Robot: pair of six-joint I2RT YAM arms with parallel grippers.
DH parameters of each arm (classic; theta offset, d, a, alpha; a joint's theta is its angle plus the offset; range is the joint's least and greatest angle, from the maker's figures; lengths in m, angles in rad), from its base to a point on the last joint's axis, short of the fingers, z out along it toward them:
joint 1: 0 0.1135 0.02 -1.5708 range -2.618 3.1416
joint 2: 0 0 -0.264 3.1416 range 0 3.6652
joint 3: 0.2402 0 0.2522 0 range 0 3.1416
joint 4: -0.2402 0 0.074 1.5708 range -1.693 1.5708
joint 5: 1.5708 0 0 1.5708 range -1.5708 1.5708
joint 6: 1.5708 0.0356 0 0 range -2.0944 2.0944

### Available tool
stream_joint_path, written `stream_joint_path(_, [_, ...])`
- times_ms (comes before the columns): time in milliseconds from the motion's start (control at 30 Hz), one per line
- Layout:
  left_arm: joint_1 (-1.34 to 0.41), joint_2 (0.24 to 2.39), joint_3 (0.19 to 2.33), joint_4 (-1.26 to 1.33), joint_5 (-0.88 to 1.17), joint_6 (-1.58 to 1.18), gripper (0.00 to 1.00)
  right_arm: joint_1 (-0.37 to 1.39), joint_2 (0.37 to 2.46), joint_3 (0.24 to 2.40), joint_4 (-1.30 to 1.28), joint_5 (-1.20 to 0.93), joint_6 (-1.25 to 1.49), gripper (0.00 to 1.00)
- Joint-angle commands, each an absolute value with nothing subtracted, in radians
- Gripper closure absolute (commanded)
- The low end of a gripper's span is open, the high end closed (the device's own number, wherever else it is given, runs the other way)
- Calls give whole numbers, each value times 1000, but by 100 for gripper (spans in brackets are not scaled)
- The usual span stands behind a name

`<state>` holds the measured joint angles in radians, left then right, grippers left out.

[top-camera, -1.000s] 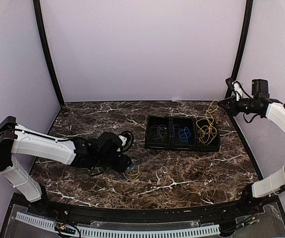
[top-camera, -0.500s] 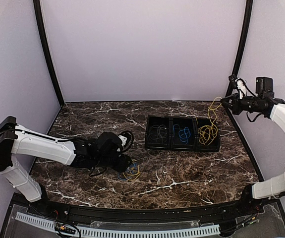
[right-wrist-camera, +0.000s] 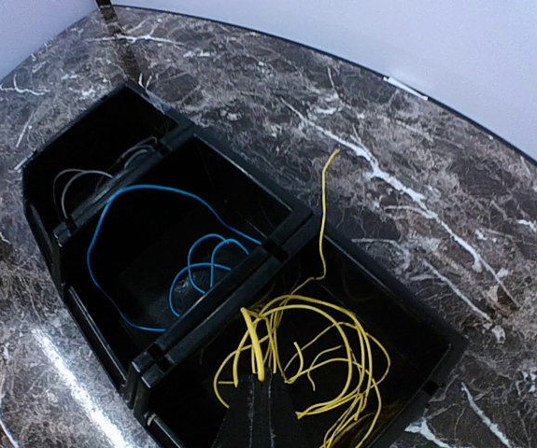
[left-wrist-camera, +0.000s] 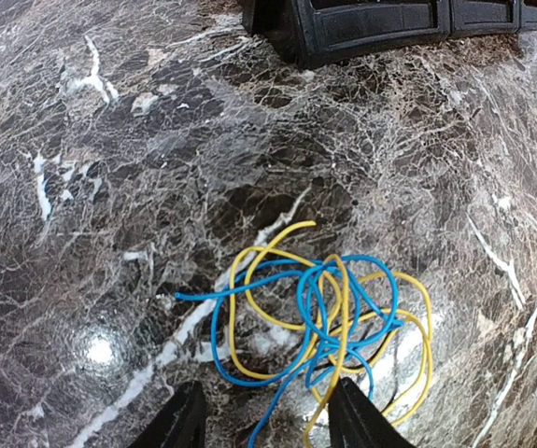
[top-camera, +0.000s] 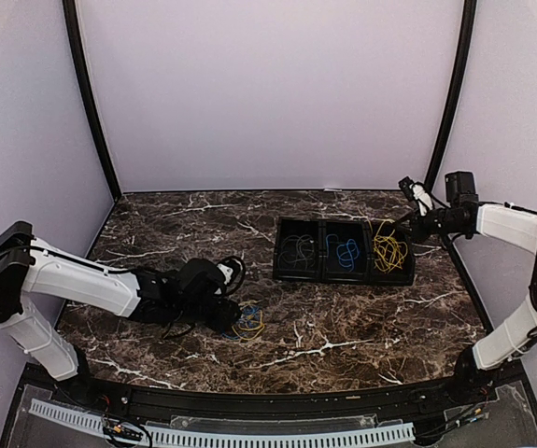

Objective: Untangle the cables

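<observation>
Cable in yellow and blue (left-wrist-camera: 319,322) lies in a loose tangle on the desk (top-camera: 156,224), toward the front and well apart from a black tray (right-wrist-camera: 95,327) with three compartments. The left gripper (left-wrist-camera: 263,415) hangs low just beside this tangle, its jaws moderately wide and holding nothing; one blue strand runs toward the gap between them. In the tray, a grey cable (right-wrist-camera: 77,182) sits in the left compartment, a blue cable (right-wrist-camera: 189,266) in the middle one and a yellow cable (right-wrist-camera: 315,355) in the right one, one end trailing over the far rim onto the desk. The right gripper (right-wrist-camera: 261,401) is pinched closed on several yellow strands that rise from that compartment to its tip.
</observation>
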<state>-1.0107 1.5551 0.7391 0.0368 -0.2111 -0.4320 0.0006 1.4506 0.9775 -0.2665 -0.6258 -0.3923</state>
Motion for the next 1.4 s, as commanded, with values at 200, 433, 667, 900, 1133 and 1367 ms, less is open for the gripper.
stream_joint_path(200, [-1009,1526,715,58,-237,-425,53,86,1560,952,-195,-420,-459,100])
stream_joint_path(433, [-1009,1535,723,62,-230,-450,53,147,1659,1009,-224,-274,-456,100])
stream_joint_path(667, [-1008,1474,701,35,-279,-468,48,147,1615,1035,-273,-266,-452,100])
stream_joint_path(900, [-991,1422,700,6,-289,-465,44,147,1497,1115,-450,-315,-494,72])
stream_joint_path(1133, [-929,1390,648,53,-211,-485,41,185,1438,1185,-557,-399,-496,66])
stream_joint_path(1367, [-888,1364,584,139,-58,-516,44,385,1441,1178,-471,-530,-483,68])
